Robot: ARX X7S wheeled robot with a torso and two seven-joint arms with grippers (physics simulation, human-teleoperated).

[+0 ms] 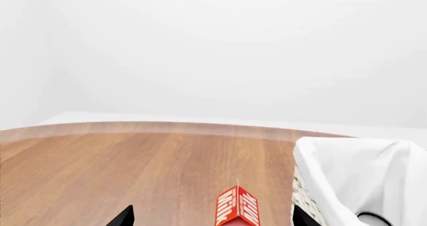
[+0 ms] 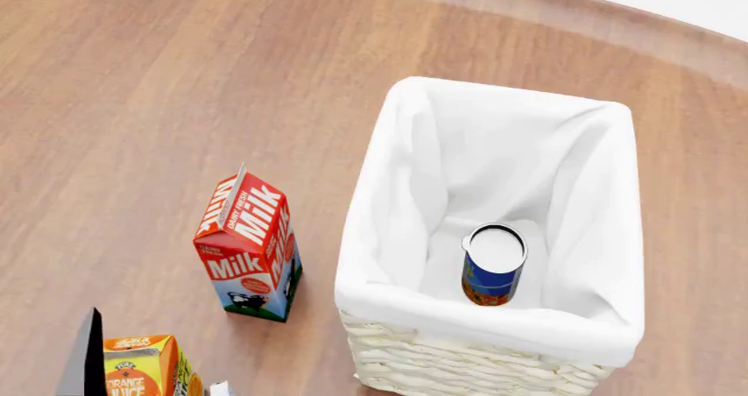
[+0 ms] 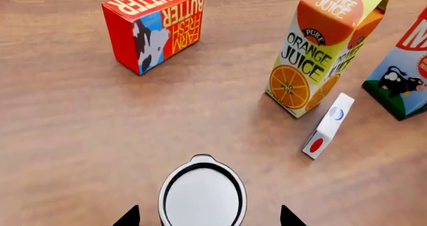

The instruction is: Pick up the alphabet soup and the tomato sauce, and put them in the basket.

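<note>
**Soup can in basket; second can between rt fingers**

Cylindrical blue alphabet soup point(image 2: 492, 269) is seen upright in the cloth-lined wicker basket point(image 2: 468, 365). Left gripper point(image 1: 212, 218): tips apart. Right gripper point(image 3: 205, 217): tips apart, flanking a silver-topped can point(image 3: 202, 196); grip undeterminable.

The blue-labelled cylindrical alphabet soup can point(image 2: 492, 272) stands upright inside the cream-white woven wicker basket point(image 2: 468, 368) with its white cloth liner, silver-white top showing.
</note>
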